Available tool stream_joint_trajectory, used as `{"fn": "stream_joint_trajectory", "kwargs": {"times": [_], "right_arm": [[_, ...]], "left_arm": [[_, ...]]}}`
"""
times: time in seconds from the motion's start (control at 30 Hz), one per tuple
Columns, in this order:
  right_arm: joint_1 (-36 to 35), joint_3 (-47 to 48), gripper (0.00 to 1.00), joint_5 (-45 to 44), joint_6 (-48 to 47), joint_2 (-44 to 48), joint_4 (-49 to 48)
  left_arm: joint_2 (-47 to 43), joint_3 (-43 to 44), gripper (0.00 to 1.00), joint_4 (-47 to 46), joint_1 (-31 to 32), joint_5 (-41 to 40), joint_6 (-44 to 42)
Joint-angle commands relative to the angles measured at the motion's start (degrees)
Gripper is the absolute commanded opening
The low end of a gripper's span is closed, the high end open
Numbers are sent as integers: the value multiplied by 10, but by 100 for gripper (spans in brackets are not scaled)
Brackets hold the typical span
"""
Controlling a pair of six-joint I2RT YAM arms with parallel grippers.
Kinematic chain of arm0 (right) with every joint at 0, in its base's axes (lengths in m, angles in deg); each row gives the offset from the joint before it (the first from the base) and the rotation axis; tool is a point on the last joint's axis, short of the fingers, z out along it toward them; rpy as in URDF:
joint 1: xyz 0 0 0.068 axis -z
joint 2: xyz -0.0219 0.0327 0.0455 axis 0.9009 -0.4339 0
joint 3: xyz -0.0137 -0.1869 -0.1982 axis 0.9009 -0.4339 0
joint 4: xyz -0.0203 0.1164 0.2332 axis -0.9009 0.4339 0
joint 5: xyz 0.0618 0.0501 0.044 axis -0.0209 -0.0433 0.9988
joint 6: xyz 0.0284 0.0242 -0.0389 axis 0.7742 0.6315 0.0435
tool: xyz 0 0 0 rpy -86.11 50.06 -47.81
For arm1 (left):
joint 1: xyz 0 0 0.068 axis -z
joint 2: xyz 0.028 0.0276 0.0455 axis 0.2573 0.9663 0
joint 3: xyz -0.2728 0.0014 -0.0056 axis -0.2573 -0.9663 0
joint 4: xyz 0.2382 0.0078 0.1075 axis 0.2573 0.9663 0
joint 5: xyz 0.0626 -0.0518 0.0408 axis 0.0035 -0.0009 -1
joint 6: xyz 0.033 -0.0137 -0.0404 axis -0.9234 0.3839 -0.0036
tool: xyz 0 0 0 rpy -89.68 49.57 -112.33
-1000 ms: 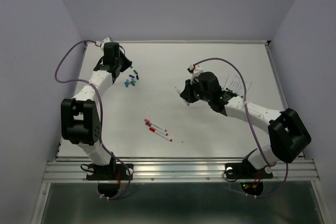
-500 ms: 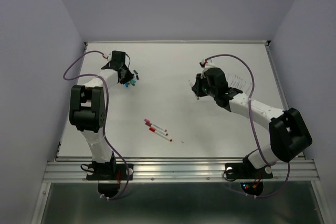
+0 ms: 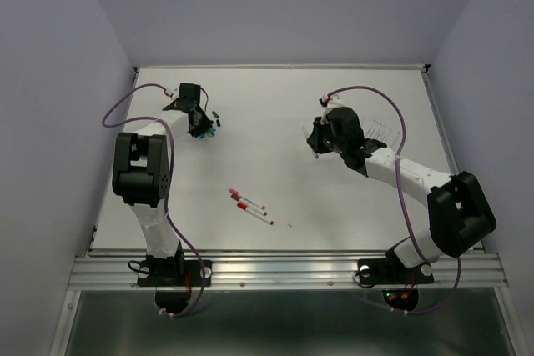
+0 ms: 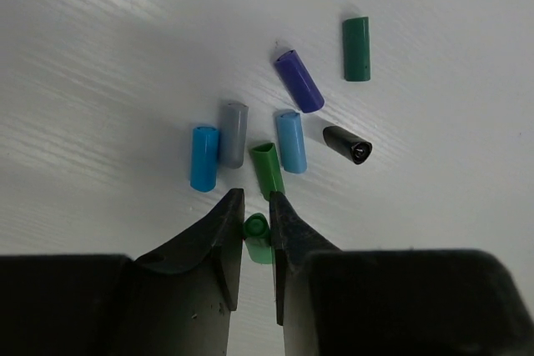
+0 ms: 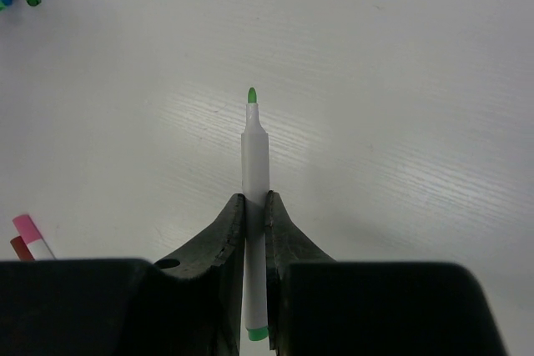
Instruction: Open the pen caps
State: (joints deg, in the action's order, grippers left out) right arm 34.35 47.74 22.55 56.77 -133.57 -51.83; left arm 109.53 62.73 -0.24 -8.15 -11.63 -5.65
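**Current state.** The left claw (image 4: 255,204) is closed on a green cap (image 4: 257,241) and holds it low over the surface (image 3: 334,206), at the near edge of the loose caps (image 4: 290,141). These lie at the far left of the surface. The right claw (image 5: 254,199) is closed on an uncapped pen (image 5: 255,152). It grips the barrel around its middle, and the green tip points away from it, above bare surface. Three capped pens (image 3: 250,204) lie close together near the middle.

**Hazards we judge likely.**

1. Cap release. The held cap sits just beside another green cap. If the fingers open here, we expect the cap may land on its neighbour and roll away, since every cap is a smooth cylinder.
2. Finger sweep. The finger ends are near the heap, so a sideways withdrawal could scatter it.
3. Pen pivot. The grip is around the middle, so the barrel may swing or slip when the arm moves.
4. Ink marks. The exposed tip could mark the surface if the pen is lowered tip first.
5. Next pick. The remaining capped pens are slim and nearly touching, so we risk pinching two at once or pushing one aside.
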Motion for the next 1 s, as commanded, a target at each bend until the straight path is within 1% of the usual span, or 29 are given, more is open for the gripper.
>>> {"fn": "stream_joint_trajectory", "kwargs": {"times": [0.0,0.03,0.1,0.2,0.43,0.57,0.63,0.67,0.7,0.77,0.8,0.83,0.9,0.93,0.97], "right_arm": [[6,24,1,-7,-2,1,-9],[6,24,1,-8,-2,2,-8],[6,24,1,-9,-3,4,-7],[6,24,1,-9,-3,8,-5],[6,22,1,-25,-3,17,-2],[11,24,1,-43,7,18,5],[17,27,1,-73,14,15,6],[24,30,1,-88,21,13,24],[33,37,1,-127,27,11,36],[44,46,1,-173,47,-6,49],[49,59,1,-193,53,-15,56],[59,66,1,-233,56,-25,57],[71,86,1,-257,63,-63,66],[71,108,1,-282,66,-77,67],[86,119,1,-290,69,-104,73]], "left_arm": [[-15,9,31,1,1,-12,-1],[-15,9,33,2,1,-11,-1],[-17,7,42,2,2,-10,-1],[-21,4,49,2,3,-9,0],[-44,0,49,2,2,-3,-1],[-83,-2,50,3,4,-1,-4],[-109,-2,56,3,7,4,-8],[-117,-2,60,3,9,7,-14],[-126,-2,76,3,11,18,-16],[-148,-3,85,1,13,25,-17],[-157,-7,87,-3,17,29,-18],[-170,-9,91,-7,18,30,-18],[-180,-13,91,-12,24,31,-20],[-188,-14,91,-13,24,31,-22],[-191,-14,91,-13,25,30,-23]]}}
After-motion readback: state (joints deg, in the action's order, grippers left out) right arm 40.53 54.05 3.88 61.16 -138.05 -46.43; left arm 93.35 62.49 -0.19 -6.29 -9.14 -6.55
